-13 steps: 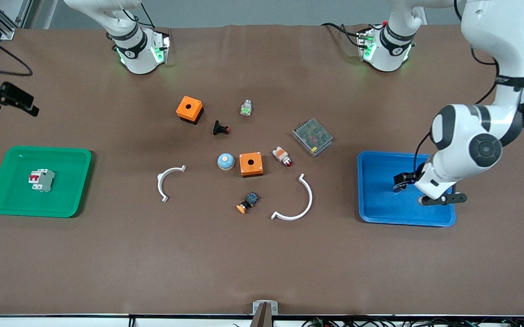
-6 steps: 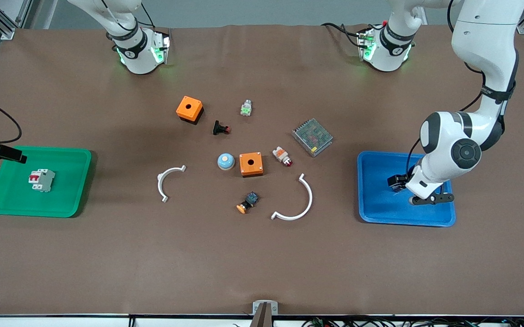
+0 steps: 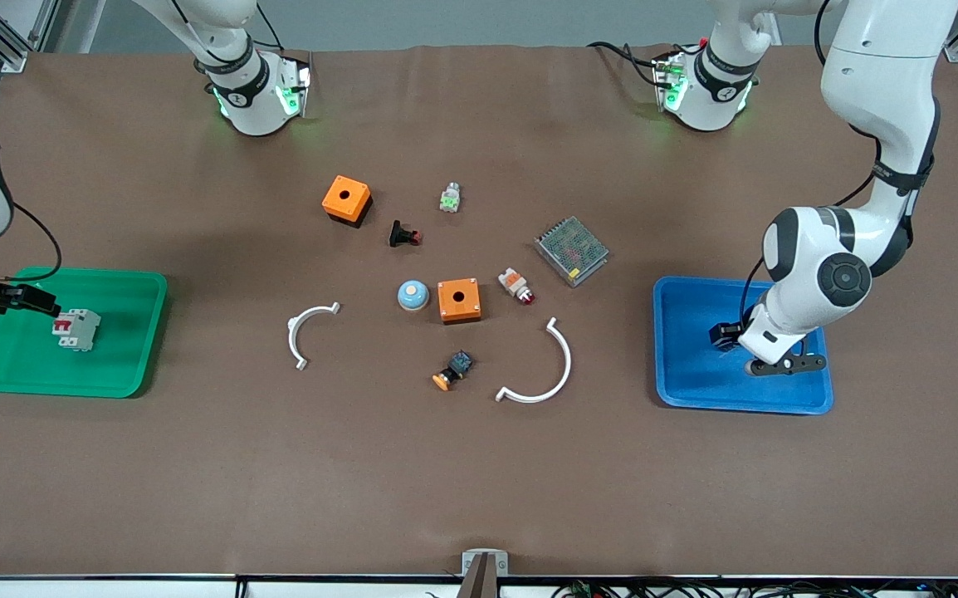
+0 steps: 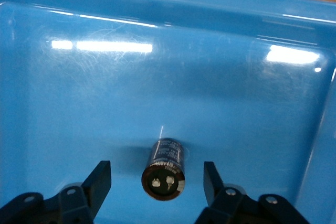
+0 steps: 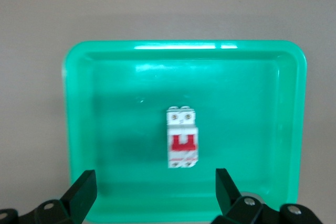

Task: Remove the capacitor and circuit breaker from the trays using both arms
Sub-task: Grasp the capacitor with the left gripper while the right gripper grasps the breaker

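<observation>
The little capacitor (image 4: 163,169) stands on end in the blue tray (image 3: 686,390) between the left gripper's (image 4: 157,182) open fingers, while the right gripper (image 5: 156,188), wide open, hangs over the circuit breaker (image 5: 182,144) in the green tray (image 5: 79,129).

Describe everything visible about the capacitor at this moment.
The capacitor is a small dark cylinder with faint print on its sleeve and a dark end bearing two silvery terminal studs. It stands upright on the blue tray's glossy floor, between the left gripper's fingers, which stand apart from it on either side.
</observation>
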Robot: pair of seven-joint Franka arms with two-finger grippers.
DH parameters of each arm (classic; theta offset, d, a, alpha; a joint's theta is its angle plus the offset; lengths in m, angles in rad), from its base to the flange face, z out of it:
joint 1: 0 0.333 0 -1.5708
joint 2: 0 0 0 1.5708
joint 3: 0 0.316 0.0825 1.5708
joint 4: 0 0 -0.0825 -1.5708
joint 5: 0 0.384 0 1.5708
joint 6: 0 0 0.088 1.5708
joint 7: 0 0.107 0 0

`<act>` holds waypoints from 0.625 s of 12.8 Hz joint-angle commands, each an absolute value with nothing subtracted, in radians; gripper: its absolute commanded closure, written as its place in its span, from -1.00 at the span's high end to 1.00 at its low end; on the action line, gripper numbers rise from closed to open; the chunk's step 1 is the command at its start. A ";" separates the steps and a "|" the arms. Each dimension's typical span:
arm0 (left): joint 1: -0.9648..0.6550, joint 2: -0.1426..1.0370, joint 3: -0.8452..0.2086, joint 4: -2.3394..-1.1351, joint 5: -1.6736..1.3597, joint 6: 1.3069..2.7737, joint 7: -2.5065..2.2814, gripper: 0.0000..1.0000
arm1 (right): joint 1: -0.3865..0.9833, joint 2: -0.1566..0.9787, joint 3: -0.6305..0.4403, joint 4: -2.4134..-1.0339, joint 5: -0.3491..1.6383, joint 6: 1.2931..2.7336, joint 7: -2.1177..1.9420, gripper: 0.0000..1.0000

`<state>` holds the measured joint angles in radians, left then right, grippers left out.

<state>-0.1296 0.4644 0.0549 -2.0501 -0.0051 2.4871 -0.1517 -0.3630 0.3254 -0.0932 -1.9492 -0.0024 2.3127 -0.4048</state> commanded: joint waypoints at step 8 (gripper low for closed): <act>-0.140 0.465 0.052 -2.014 0.005 2.488 -0.211 -0.75 | -0.408 0.508 -0.069 -1.939 -0.005 2.489 -0.479 1.00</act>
